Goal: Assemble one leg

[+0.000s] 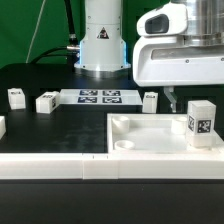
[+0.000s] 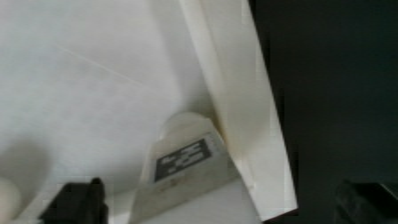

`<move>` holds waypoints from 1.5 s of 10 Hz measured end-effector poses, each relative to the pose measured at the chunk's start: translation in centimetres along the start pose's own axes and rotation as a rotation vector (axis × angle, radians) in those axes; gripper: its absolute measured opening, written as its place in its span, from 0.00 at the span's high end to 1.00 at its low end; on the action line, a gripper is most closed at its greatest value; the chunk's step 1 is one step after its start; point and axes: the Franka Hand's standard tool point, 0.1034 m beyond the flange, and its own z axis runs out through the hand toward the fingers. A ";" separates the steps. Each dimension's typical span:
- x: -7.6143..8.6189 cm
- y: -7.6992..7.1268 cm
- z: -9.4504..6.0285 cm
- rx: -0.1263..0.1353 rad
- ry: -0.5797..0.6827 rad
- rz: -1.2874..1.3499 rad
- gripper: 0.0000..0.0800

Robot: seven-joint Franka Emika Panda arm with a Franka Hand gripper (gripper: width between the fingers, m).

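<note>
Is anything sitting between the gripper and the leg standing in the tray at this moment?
Nothing visible does. The gripper hangs just above and beside the leg, which stands upright in the white tray. In the wrist view the leg lies ahead of the fingertips unobstructed.

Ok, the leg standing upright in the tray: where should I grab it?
Probably the upper half of the leg, coming straight down from above. It stands upright with its top free, and the tray rim close beside it leaves the jaws little room lower down.
</note>
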 end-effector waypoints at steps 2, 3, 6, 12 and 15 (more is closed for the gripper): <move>0.1 0.4 -0.1 0.007 -0.002 -0.175 0.19; 0.4 1.6 -0.2 0.023 -0.007 -0.245 0.19; 0.4 1.6 -0.2 0.017 -0.006 -0.256 0.19; 0.4 1.5 -0.1 0.021 -0.007 -0.125 0.64; 0.3 0.7 0.1 0.026 -0.006 0.254 0.64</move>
